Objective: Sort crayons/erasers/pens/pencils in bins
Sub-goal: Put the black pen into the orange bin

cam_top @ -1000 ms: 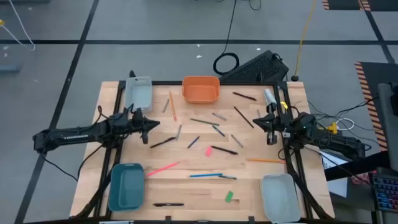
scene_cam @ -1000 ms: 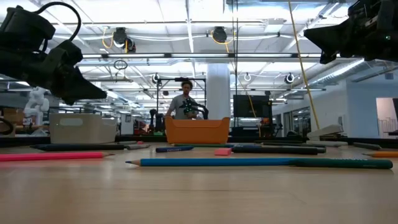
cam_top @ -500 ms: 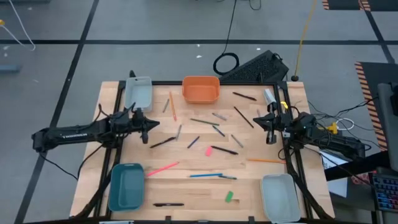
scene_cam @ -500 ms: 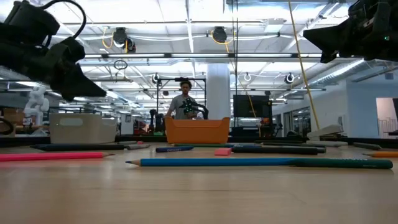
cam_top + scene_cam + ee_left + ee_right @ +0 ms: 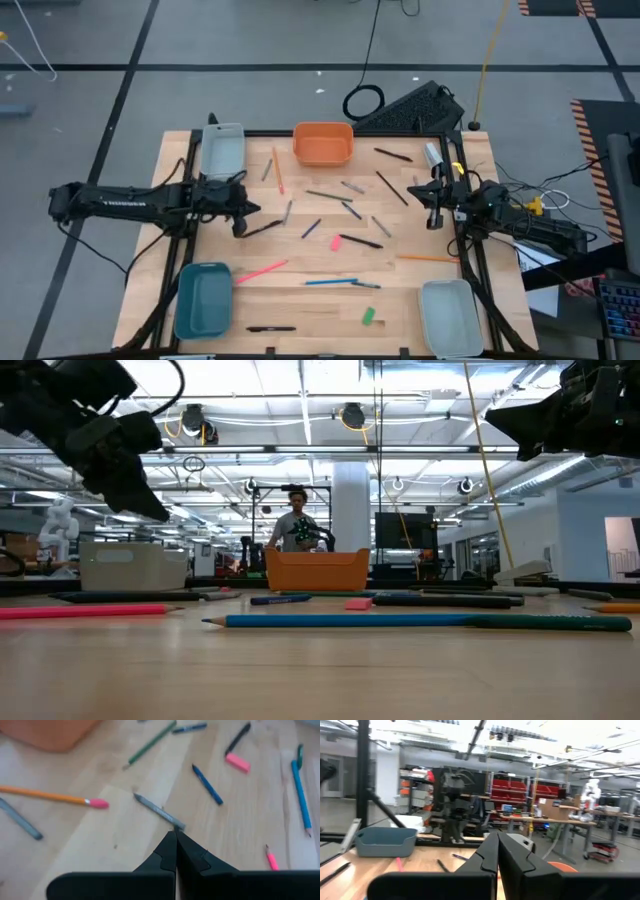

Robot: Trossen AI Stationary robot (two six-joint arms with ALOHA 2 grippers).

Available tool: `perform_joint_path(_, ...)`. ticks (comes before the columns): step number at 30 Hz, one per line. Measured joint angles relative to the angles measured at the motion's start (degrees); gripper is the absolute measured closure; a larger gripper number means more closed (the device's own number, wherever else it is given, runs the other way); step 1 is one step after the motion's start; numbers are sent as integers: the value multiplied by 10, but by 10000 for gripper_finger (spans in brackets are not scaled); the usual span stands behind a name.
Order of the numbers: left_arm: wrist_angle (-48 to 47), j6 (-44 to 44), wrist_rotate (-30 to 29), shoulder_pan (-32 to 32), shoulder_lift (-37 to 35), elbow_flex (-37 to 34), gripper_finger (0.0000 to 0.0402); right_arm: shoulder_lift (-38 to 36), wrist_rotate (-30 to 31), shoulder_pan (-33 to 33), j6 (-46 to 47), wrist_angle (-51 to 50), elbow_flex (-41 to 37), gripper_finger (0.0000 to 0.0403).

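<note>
The left gripper (image 5: 238, 213), jaws pressed together, is held near the tabletop's left edge; unopened, the grey crayon (image 5: 159, 812) could be knocked aside.

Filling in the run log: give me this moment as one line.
left pincer: shut, empty, above grey crayon | right pincer: shut, waiting at right edge | bins: nothing visibly sorted

Pale matt wooden table (image 5: 300, 300), smooth plastic orange bin (image 5: 322, 144)
</note>
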Motion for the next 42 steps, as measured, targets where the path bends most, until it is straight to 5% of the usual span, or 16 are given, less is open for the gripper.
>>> perform_joint_path(16,-72,-42,-16,-77,210,110,401,12,44,0,-4,-6,4,403)
perform_joint_path(29,-40,-91,-25,-87,315,117,382,171,45,1,-3,67,25,403)
perform_joint_path(42,-40,-103,-38,-87,334,118,267,240,43,2,-16,134,26,403)
